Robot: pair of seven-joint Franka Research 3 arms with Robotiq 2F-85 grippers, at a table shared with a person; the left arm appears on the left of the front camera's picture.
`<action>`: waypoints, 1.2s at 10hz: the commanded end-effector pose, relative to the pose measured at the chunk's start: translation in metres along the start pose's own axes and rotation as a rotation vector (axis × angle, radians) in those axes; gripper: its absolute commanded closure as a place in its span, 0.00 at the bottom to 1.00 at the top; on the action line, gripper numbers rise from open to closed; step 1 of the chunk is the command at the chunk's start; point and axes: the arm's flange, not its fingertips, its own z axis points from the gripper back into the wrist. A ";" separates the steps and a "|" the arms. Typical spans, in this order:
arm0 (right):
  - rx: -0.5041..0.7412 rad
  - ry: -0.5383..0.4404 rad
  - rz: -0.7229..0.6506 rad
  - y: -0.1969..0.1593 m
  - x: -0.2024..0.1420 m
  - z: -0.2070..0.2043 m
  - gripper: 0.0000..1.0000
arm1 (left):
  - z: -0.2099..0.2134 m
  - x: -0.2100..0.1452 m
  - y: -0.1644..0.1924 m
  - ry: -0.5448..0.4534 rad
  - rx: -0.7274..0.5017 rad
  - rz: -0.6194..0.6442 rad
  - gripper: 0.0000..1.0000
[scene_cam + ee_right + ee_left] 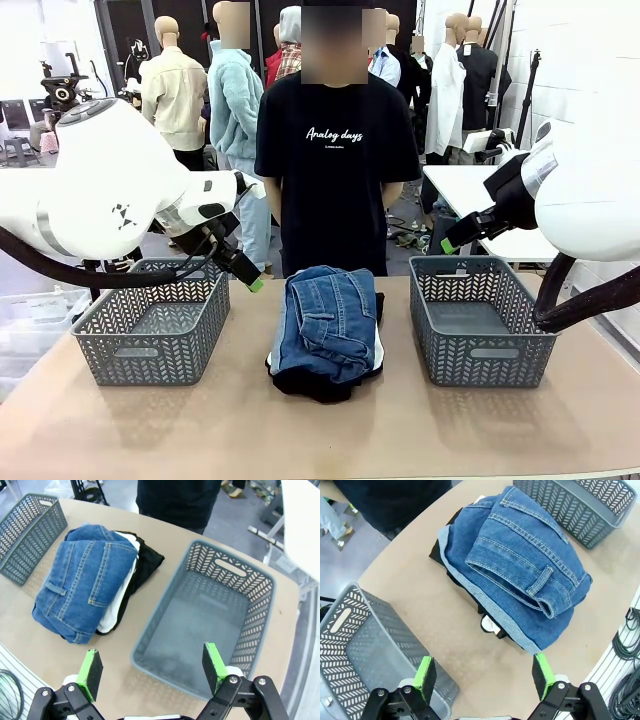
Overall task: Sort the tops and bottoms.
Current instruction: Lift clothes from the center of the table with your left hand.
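Blue denim piece (328,320) folded on top; black pcs (147,560), white piece (114,614) beneath.

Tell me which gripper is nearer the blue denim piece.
Left. The left gripper hangs open just beside the blue denim piece, at its left edge; the right gripper hangs open above the right basket, farther off.

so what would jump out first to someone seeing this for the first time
A pile of garments sits in the middle of the table, with the blue denim piece on top and black pieces under it. A grey left basket and right basket flank it. The left gripper and right gripper hang open in the air, one by each basket.
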 end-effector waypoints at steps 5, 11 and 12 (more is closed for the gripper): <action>0.005 0.005 -0.001 0.000 -0.004 -0.001 0.00 | -0.089 0.073 -0.002 0.002 0.002 0.044 0.00; 0.005 0.005 -0.001 0.000 -0.004 -0.001 0.00 | -0.121 0.091 -0.001 0.035 0.054 0.347 0.00; 0.005 0.005 -0.001 0.000 -0.004 -0.001 0.00 | -0.126 0.089 0.001 0.061 0.041 0.394 0.00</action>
